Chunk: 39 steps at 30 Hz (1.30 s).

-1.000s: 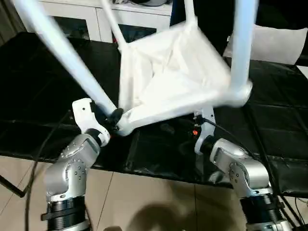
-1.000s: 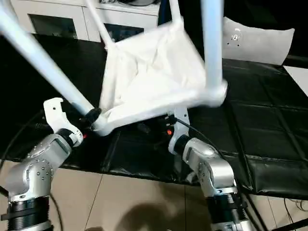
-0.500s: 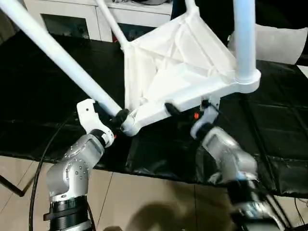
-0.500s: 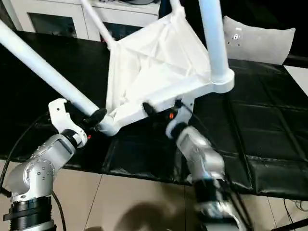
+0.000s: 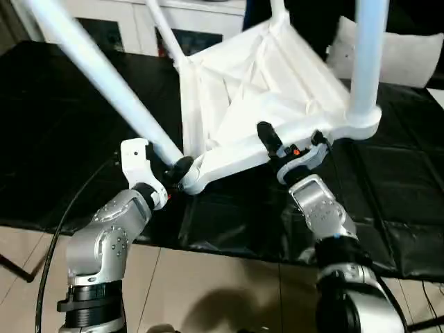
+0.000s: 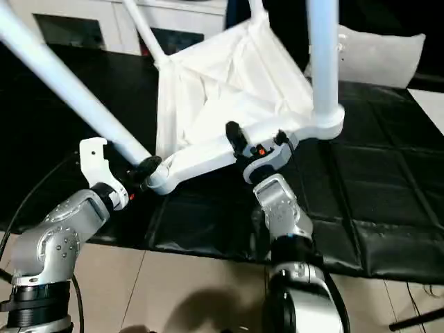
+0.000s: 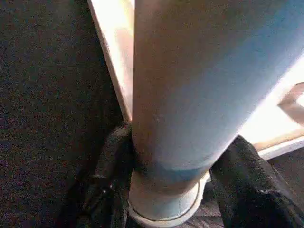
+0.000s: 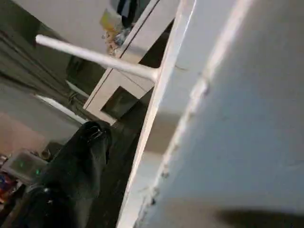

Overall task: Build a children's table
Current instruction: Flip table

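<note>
– Grippers? Table?
– Left gripper (image 5: 179,168) clamps leg (image 5: 104,76) at socket; right gripper (image 5: 290,144) straddles tabletop (image 5: 257,90) edge, tilted above black work table (image 5: 62,139).
– Room? Hidden?
– White cabinet (image 5: 139,24) behind; leg tops cut off.

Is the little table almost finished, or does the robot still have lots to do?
Nearly there, it seems. Legs already stick up from the tabletop, like the near left leg and near right leg. The left gripper is clamped on the left leg's base, and the right gripper holds the tabletop's front edge, tilting it. Left: probably turning it over to stand upright.
</note>
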Tool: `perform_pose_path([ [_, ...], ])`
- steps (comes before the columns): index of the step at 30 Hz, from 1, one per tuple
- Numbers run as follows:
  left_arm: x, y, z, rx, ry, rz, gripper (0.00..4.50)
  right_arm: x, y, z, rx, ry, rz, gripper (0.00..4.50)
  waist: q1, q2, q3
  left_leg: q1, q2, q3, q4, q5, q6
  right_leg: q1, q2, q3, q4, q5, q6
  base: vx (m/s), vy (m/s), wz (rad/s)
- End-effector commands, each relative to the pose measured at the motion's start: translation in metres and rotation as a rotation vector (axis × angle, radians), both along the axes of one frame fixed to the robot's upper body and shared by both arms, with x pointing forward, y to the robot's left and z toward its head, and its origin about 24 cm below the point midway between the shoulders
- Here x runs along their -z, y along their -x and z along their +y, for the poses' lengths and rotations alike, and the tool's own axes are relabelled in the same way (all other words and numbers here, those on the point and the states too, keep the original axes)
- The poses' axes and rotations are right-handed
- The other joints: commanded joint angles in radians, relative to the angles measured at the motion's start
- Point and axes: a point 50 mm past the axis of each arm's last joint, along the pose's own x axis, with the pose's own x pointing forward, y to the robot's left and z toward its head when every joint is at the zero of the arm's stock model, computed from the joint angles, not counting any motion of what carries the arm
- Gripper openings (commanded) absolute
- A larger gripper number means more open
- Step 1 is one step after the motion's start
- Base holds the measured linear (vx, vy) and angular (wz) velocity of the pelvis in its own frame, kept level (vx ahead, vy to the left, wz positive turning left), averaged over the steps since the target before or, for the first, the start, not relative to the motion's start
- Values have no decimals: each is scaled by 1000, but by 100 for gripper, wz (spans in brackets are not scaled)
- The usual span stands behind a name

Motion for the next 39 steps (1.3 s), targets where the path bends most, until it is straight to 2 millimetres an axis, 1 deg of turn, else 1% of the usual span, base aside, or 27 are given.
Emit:
perform_pose_path([
  [1, 7, 5, -21, 118, 52, 32, 200, -29, -10, 10, -41, -48, -112, 365, 2, -11, -74, -5, 66, -19, -57, 168, 155, 79, -118, 90, -53, -20, -154, 0, 0, 0],
  [3, 7, 5, -20, 118, 50, 30, 200, -29, -10, 10, -53, -56, -109, 340, 2, -10, -73, -5, 66, -18, -57, 158, 148, 77, -115, 90, -56, -39, -143, 0, 0, 0],
  [4, 7, 5, -20, 119, 48, 29, 200, -29, -11, 11, -58, -54, -109, 331, 2, -8, -73, -4, 69, -20, -58, 163, 145, 76, -114, 89, -54, -39, -141, 0, 0, 0],
  [5, 8, 5, -20, 120, 46, 29, 200, -29, -11, 11, -63, -55, -113, 331, 2, -8, -73, -4, 69, -20, -58, 163, 145, 76, -114, 89, -54, -39, -141, 0, 0, 0],
  [6, 8, 6, -20, 121, 44, 28, 200, -29, -11, 13, -72, -48, -116, 327, 2, -9, -74, -4, 68, -19, -56, 171, 146, 75, -114, 89, -53, -30, -143, 0, 0, 0],
  [9, 8, 6, -20, 123, 41, 27, 200, -28, -11, 15, -87, -30, -112, 289, 1, -11, -76, -6, 66, -19, -53, 192, 157, 75, -113, 90, -48, -1, -148, 0, 0, 0],
  [10, 9, 6, -20, 125, 38, 27, 200, -28, -10, 16, -94, -27, -115, 289, 2, -6, -76, -5, 66, -20, -53, 193, 158, 75, -114, 90, -47, 2, -150, 0, 0, 0],
  [11, 9, 7, -20, 127, 36, 27, 200, -28, -10, 17, -99, -23, -118, 283, 1, -9, -76, -6, 65, -18, -52, 195, 162, 74, -112, 90, -47, 6, -151, 0, 0, 0],
  [14, 9, 6, -20, 133, 19, 21, 200, -27, -9, 18, -104, -7, -124, 252, 2, -9, -75, -6, 65, -18, -53, 183, 161, 75, -112, 89, -50, -15, -149, 0, 0, 0],
  [17, 9, 6, -20, 135, 8, 16, 200, -27, -9, 17, -105, -8, -128, 241, 2, -10, -76, -5, 66, -19, -52, 193, 163, 73, -111, 89, -47, -6, -150, 0, 0, 0],
  [18, 8, 6, -20, 141, -16, -6, 200, -27, -9, 16, -102, -6, -132, 225, 3, -8, -77, -3, 67, -19, -51, 199, 166, 72, -111, 89, -45, 1, -155, 0, 0, 0],
  [20, 5, 6, -20, 150, -24, -37, 200, -27, -9, 14, -94, -8, -126, 222, 2, -9, -80, -4, 66, -20, -49, 223, 179, 72, -110, 90, -40, 37, -161, 0, 0, 0],
  [21, 4, 6, -20, 152, -17, -48, 256, -27, -9, 13, -90, -9, -123, 219, 2, -9, -80, -4, 66, -20, -49, 223, 179, 72, -110, 90, -40, 37, -161, 0, 0, 0],
  [22, 3, 6, -20, 152, -16, -60, 270, -27, -9, 12, -87, -8, -121, 216, 2, -10, -82, -3, 65, -18, -46, 232, 188, 71, -109, 90, -37, 56, -170, 0, 0, 0],
  [23, 2, 6, -21, 158, -9, -62, 270, -27, -9, 10, -78, -1, -123, 214, 1, -7, -82, -4, 65, -19, -45, 239, 192, 71, -109, 89, -35, 69, -176, 0, 0, 0],
  [24, 2, 7, -21, 169, -22, -68, 281, -29, -9, 6, -60, -9, -126, 213, 1, -9, -81, -4, 65, -19, -46, 238, 194, 70, -109, 89, -35, 69, -177, 0, 0, 0],
  [25, 2, 7, -21, 170, -27, -70, 281, -29, -9, 5, -56, -12, -128, 213, 2, -9, -81, -3, 66, -18, -46, 236, 195, 70, -110, 89, -35, 67, -178, 0, 0, 0],
  [26, 3, 7, -19, 165, -44, -75, 293, -31, -9, 2, -41, -24, -132, 212, 3, -2, -81, -4, 65, -19, -46, 231, 196, 70, -110, 89, -35, 63, -181, 0, 0, 0],
  [28, 4, 8, -15, 156, -64, -91, 314, -35, -9, -7, 0, -15, -149, 209, 2, -6, -83, -5, 66, -20, -45, 236, 196, 72, -109, 89, -35, 73, -176, 0, 0, 0],
  [29, 3, 8, -13, 153, -71, -102, 318, -37, -9, -11, 25, 8, -167, 208, 2, -6, -83, -6, 66, -20, -44, 241, 198, 72, -108, 89, -34, 79, -175, 0, 0, 0],
  [30, 3, 8, -10, 151, -80, -113, 318, -39, -10, -17, 70, 42, -179, 208, 0, -6, -84, -3, 66, -20, -44, 244, 199, 70, -108, 89, -33, 83, -177, 0, 0, 0],
  [31, 3, 9, -10, 150, -83, -116, 318, -39, -10, -18, 84, 53, -182, 206, 2, -3, -85, -3, 66, -20, -43, 247, 197, 69, -109, 89, -32, 84, -178, 0, 0, 0],
  [32, 3, 11, -3, 147, -127, -141, 318, -42, -11, -32, 159, 89, -183, 205, 2, -4, -83, -4, 66, -19, -43, 245, 196, 68, -108, 89, -33, 81, -180, 0, 0, 0],
  [36, 6, 15, 8, 153, -213, -169, 318, -48, -9, -49, 220, 196, -206, 204, 5, -1, -80, 1, 67, -18, -46, 223, 177, 65, -105, 89, -36, 43, -161, 0, 0, 0],
  [37, 6, 17, 10, 160, -230, -178, 318, -51, -9, -55, 254, 203, -209, 204, 8, 0, -79, 4, 69, -18, -48, 212, 168, 64, -105, 90, -38, 31, -155, 0, 0, 0],
  [38, 6, 18, 11, 172, -246, -190, 318, -53, -7, -62, 297, 225, -213, 204, 8, 0, -79, 4, 69, -18, -48, 212, 168, 64, -105, 90, -38, 31, -155, 0, 0, 0],
  [39, 6, 21, 12, 192, -268, -207, 318, -56, -5, -70, 339, 284, -227, 204, 12, 2, -76, 5, 70, -17, -50, 198, 150, 62, -104, 91, -41, 13, -146, 0, 0, 0],
])
